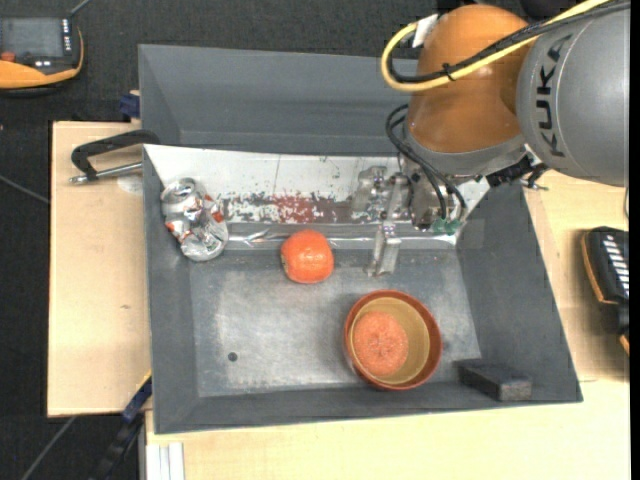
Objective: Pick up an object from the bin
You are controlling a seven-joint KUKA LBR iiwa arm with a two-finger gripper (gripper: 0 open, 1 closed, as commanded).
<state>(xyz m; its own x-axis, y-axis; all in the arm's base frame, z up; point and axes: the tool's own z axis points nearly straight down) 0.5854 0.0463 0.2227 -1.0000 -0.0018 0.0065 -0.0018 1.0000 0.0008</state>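
My gripper (383, 259) hangs under the orange wrist cover near the bin's back wall, right of centre. An orange round fruit-like ball (306, 256) lies on the bin floor just left of the gripper, a short gap away. A red-brown bowl (428, 360) with a rough orange pad (381, 340) inside it sits in front of the gripper, nearer the front wall. I see nothing held in the gripper.
A crushed silver and red can (193, 220) lies in the back left corner. A dark grey block (493, 380) rests on the sloping wall at the front right. Bare bin floor stretches across the front left.
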